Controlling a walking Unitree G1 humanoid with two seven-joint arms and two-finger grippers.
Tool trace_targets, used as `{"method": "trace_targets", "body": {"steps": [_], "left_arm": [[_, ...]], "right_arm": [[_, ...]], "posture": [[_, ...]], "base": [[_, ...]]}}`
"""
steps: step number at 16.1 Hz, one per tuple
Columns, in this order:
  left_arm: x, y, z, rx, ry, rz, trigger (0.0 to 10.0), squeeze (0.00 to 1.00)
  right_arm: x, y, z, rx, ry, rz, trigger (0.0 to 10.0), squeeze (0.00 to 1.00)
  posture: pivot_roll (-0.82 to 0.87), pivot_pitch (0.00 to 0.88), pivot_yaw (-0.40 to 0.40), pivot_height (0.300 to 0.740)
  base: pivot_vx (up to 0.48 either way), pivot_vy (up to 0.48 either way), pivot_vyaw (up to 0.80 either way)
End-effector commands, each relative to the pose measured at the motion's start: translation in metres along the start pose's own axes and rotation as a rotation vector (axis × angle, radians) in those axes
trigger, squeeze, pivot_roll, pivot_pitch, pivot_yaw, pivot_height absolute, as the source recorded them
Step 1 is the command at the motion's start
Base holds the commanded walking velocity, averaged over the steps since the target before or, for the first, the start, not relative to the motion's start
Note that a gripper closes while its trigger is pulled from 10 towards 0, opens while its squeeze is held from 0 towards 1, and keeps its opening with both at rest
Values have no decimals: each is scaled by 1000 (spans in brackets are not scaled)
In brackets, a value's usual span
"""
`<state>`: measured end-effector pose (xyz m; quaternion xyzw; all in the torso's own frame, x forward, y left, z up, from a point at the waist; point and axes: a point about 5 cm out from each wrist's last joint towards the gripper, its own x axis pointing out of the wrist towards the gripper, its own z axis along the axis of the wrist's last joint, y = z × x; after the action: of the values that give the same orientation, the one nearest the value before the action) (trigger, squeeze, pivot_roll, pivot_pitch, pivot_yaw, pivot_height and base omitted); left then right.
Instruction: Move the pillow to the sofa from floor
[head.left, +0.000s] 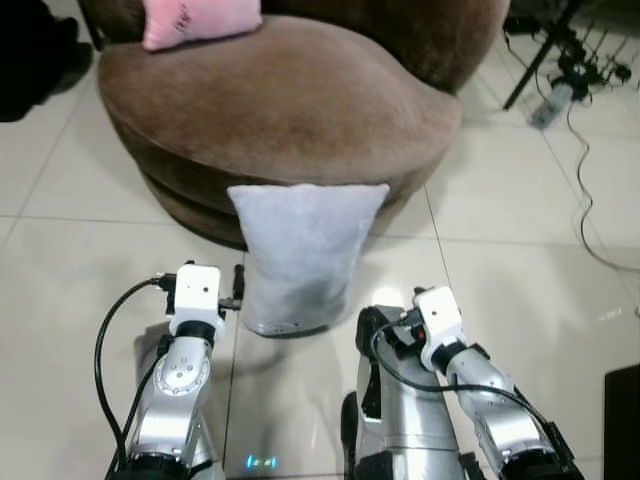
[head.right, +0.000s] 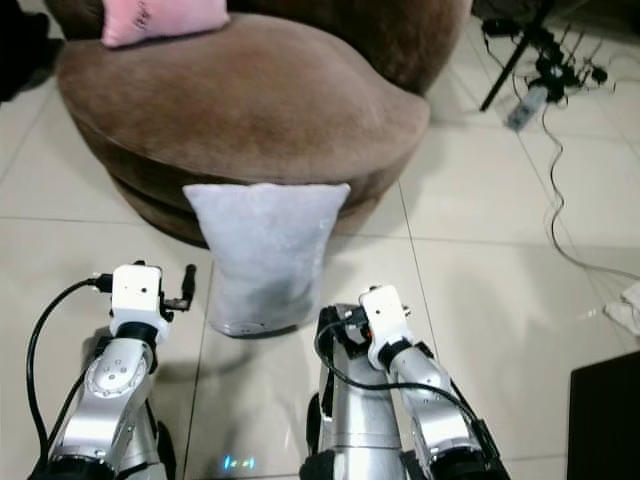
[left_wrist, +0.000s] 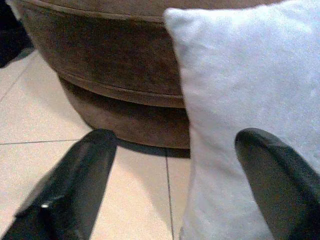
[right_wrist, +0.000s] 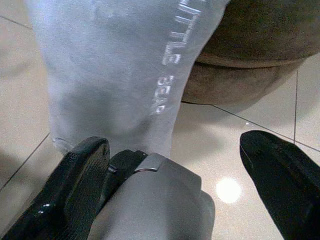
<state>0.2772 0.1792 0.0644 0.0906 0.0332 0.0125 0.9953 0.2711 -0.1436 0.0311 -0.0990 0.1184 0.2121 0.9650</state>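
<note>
Nearest the viewer, two silver arms reach forward over the tiled floor (head.left: 520, 260). The left gripper (left_wrist: 175, 185) has its fingers spread wide, one finger on bare tile and the other in front of the pillow's left edge, gripping nothing. The right gripper (right_wrist: 175, 185) is likewise spread and empty, aimed at the pillow's lower right corner, with part of the robot's own silver body between its fingers.

Just beyond the grippers, the grey pillow (head.left: 303, 255) stands upright on the floor, its top edge leaning against the front of the sofa (head.left: 290, 110). Pale lettering runs down its right side.

Farther back, the brown rounded sofa seat is mostly bare; a pink cushion (head.left: 195, 20) lies at its far left. Cables and a stand base (head.left: 545, 60) lie on the floor at far right.

Judged step: approach before grasp. A sound grasp probably calls for both grippers to advance until each straddles a side edge of the pillow, then close on enough fabric that the soft body does not slip out. The lift must clear the sofa's front rim before the pillow goes onto the open seat, right of the pink cushion.
</note>
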Motion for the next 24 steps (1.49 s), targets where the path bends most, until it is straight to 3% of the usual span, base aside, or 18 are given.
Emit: {"method": "trace_targets", "body": {"steps": [1,13,14,15,18,19,22,24], "left_arm": [[0,-5,-1,-10,7,-33,10000,1000],[4,-6,-2,-8,18,-43,10000,1000],[5,-6,-2,-7,24,-45,10000,851],[6,-6,-3,-1,31,-40,10000,0],[9,-5,-3,10,38,-25,10000,0],[9,-5,-3,11,42,-20,10000,0],[11,0,-1,46,15,-10,10000,0],[13,1,1,66,3,-22,10000,0]], "right_arm": [[-9,0,-15,12,67,-7,10000,0],[-10,-1,-10,-16,57,6,10000,0],[-7,-1,-4,-41,41,20,10000,0],[-3,0,5,-72,18,40,10000,0],[8,-1,37,-121,-71,61,10000,0],[9,-10,54,-114,-149,26,10000,0],[-2,-24,61,-77,-253,-52,10000,0],[-4,-24,59,-78,-245,-58,10000,0]], "posture": [[-55,201,-143,416],[-60,207,-143,416],[-60,208,-144,416],[-60,208,-144,416],[-61,206,-149,416],[-60,206,-154,416],[-59,207,-157,416],[-59,207,-157,416]], "base": [[0,0,0],[0,0,0],[0,0,0],[0,0,0],[0,0,0],[0,0,0],[0,0,0],[0,0,0]]}}
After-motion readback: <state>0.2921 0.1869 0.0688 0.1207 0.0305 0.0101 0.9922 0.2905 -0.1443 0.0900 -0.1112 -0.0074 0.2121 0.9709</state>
